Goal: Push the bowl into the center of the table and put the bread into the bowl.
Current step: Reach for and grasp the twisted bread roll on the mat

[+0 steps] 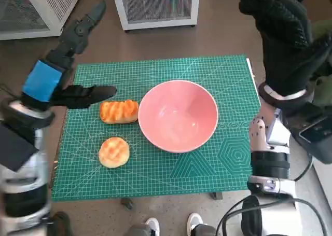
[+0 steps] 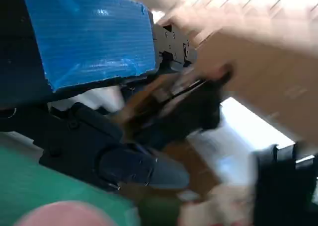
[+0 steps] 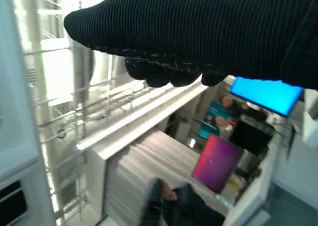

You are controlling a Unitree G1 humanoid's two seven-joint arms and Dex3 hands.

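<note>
Your left hand holds nothing: its black fingers are spread wide, one group reaching up past the far-left corner of the green gridded cutting mat, the thumb pointing across the mat just beside the elongated, orange-striped bread roll. Your right hand, in its black knitted glove, is raised beyond the mat's right edge with fingers loosely curled; they close on nothing you can see.

The shallow pink bowl sits upright near the middle of the mat and has nothing in it. The striped roll lies against the bowl's left rim, outside it. A round golden bun rests on the mat nearer you, apart from both. In the left wrist view everything is blurred; only the blue tape reads clearly.
</note>
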